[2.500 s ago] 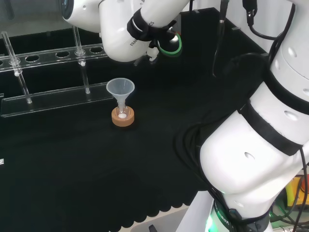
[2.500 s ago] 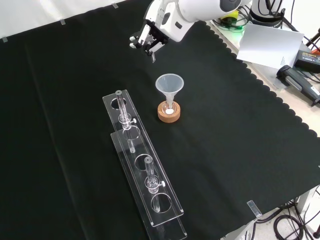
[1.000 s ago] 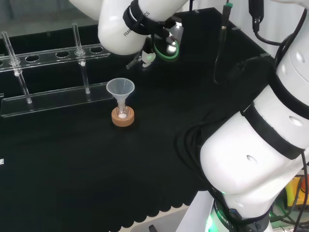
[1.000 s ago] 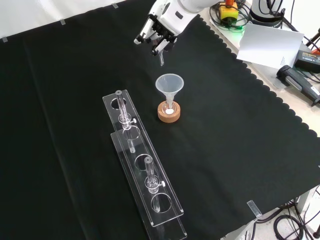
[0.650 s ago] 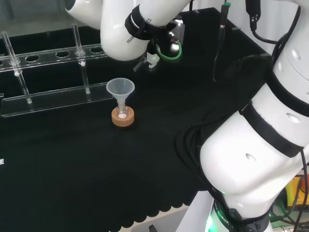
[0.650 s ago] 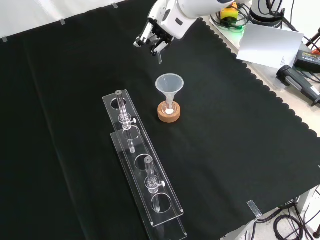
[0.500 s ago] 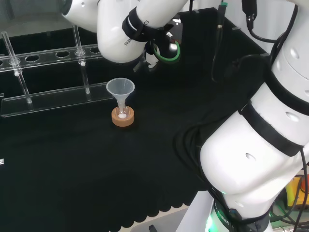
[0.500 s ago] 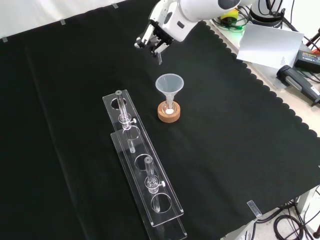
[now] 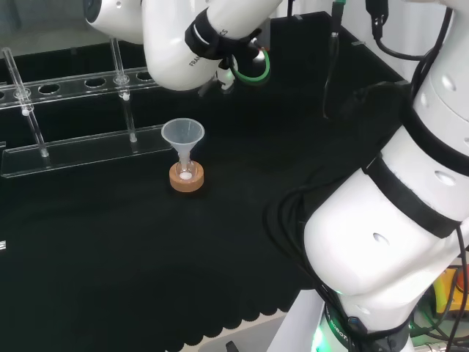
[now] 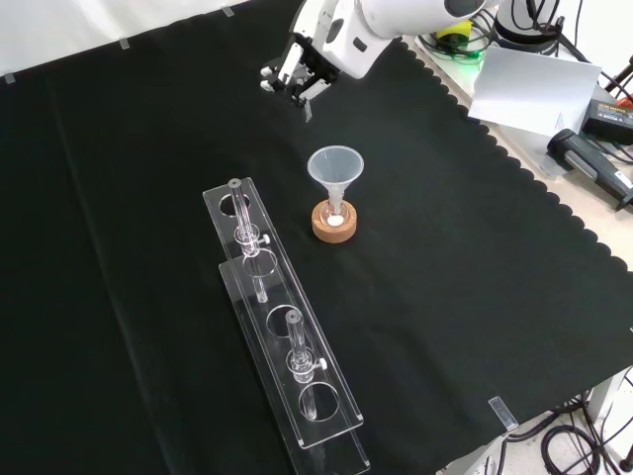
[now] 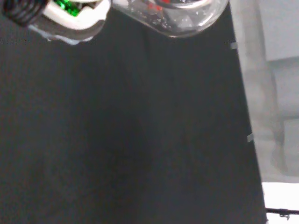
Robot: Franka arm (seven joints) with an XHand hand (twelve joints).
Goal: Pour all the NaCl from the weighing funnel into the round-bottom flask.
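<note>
The hand (image 10: 300,69) hovers above the cloth, behind and a little left of the flask in the front view, fingers curled round a small clear weighing funnel (image 10: 308,106) whose stem points down. The same funnel's clear bulb (image 11: 174,17) is close in the wrist view. In the head view the hand (image 9: 222,79) peeks out under a white arm link. The round-bottom flask (image 10: 335,220) sits in a cork ring (image 9: 186,178) with white powder in its bottom. A clear plastic funnel (image 10: 335,166) stands in its neck (image 9: 183,135).
One long clear two-tier tube rack (image 10: 282,336) with two tubes lies left of the flask in the front view and behind it in the head view (image 9: 73,147). A green ring (image 9: 254,70) lies near the hand. Papers and tools (image 10: 534,89) sit past the cloth's scalloped edge.
The hand with the weighing funnel has shifted a little to the left and away from the flask in the front view. The flask and its funnel have not moved.
</note>
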